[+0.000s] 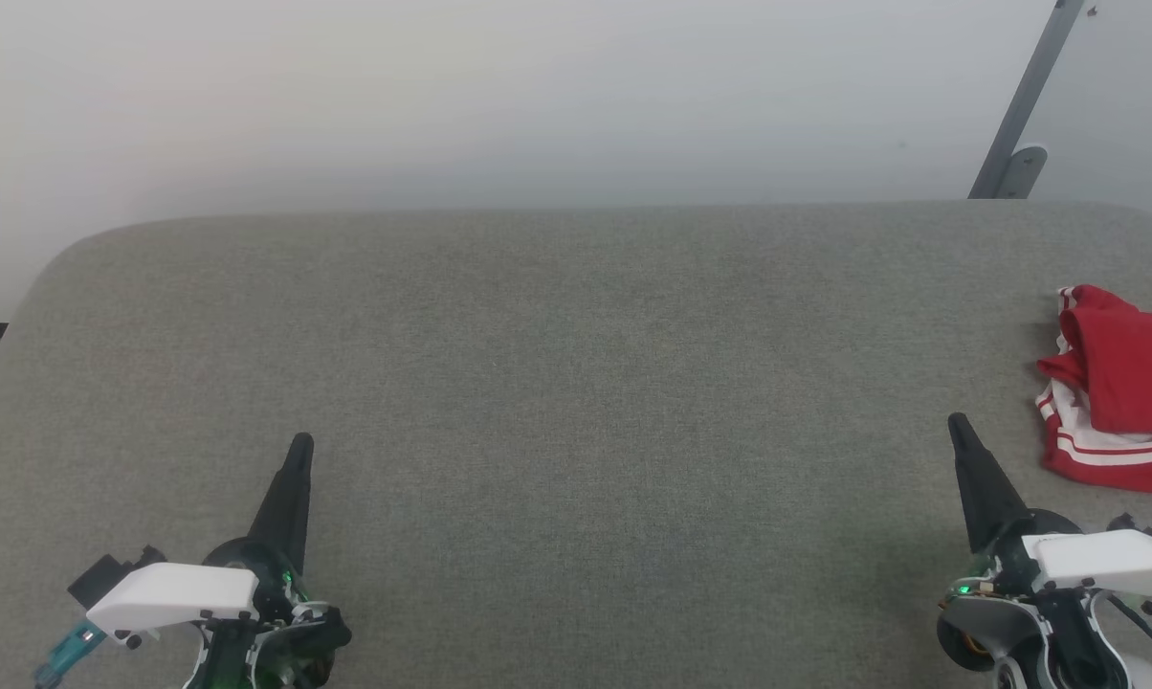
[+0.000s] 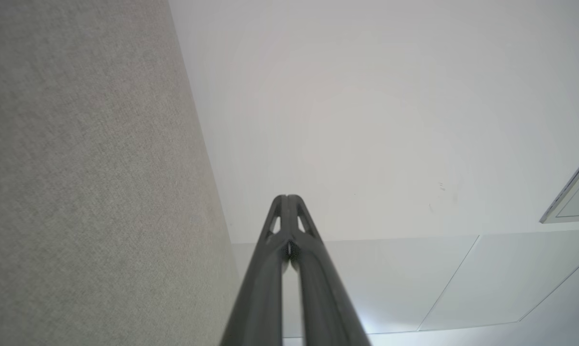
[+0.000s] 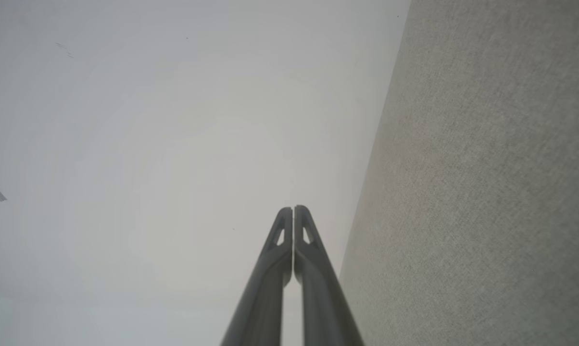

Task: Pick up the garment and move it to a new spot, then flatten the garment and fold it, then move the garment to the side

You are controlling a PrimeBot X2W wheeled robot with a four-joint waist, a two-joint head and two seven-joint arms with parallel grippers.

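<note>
Head view: garment [image 1: 1117,392] at right edge of frame, on worktop [image 1: 576,383], red with white striped trim, bunched, partly cut off by frame. Left claw [image 1: 299,442] lower left, right claw [image 1: 958,422] lower right, just beside garment, not touching.
Left wrist view: fingers together, nothing held.
Right wrist view: fingers together, nothing held.
Judgement: layout fits garment awaiting pickup, or garment folded and set aside. Either case: keep right claw off cloth edge to avoid a snag.

The left tool [image 1: 299,443] and right tool [image 1: 958,422] bear dark tapered fingers [image 1: 284,502] and white covers [image 1: 179,591].
</note>
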